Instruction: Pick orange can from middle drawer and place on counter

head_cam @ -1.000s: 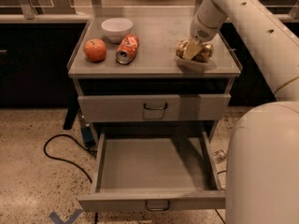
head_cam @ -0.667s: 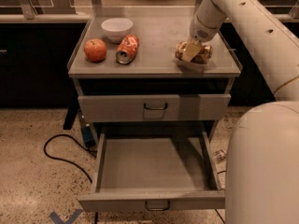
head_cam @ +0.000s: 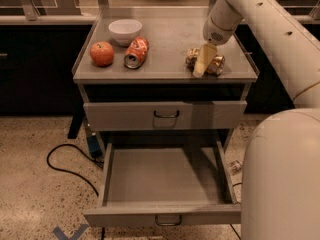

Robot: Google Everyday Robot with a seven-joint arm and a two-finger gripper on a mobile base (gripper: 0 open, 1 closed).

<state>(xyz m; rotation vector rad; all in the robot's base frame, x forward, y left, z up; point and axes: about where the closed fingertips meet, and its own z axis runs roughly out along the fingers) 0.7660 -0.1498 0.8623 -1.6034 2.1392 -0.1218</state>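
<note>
The pincer has opened wide since a second ago. The pincer (head_cam: 204,61) still hangs low at the right front of the table (head_cam: 170,36), right at the orange can (head_cam: 216,64), and the can has kept its spot there near the front edge. It is shiny gold-bronze with dark patches, and its skin looks dented. Part of the pincer crosses in front of its middle, and it has let go of the can. The middle drawer (head_cam: 162,215) stands pulled out below.
</note>
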